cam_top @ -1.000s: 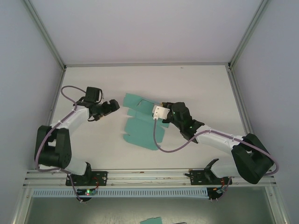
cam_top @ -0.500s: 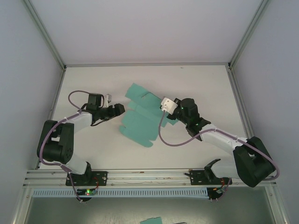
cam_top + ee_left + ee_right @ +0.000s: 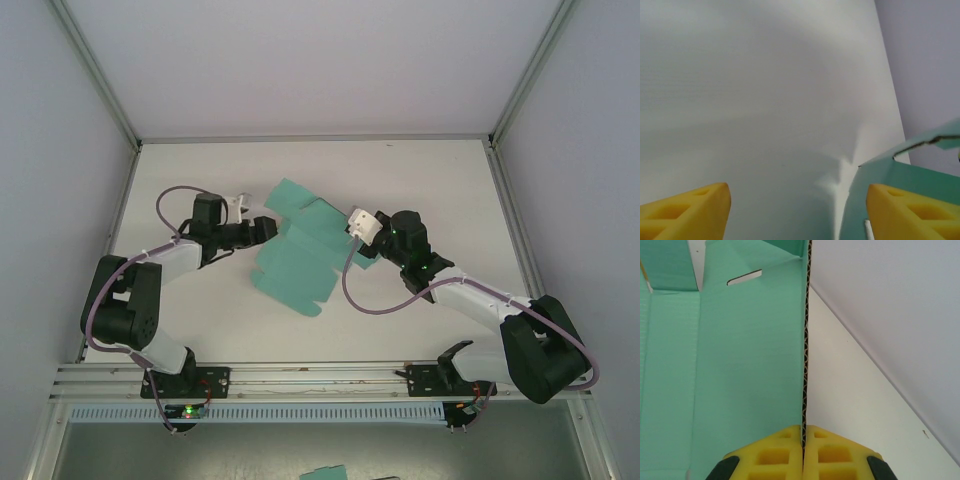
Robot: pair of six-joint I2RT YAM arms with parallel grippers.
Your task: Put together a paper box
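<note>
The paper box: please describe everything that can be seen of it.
The paper box is a teal-green corrugated card sheet, die-cut, not yet folded, with flaps and a narrow slot. It lies on the white table, partly raised. The right claw is shut on its right edge; the open left claw is at its left edge, contact unclear.

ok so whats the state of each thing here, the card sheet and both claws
teal-green die-cut corrugated card sheet, unfolded, not yet a box, one edge pinched
left claw, open, sheet's edge close by, not gripped
right claw, shut on the sheet's edge
</note>
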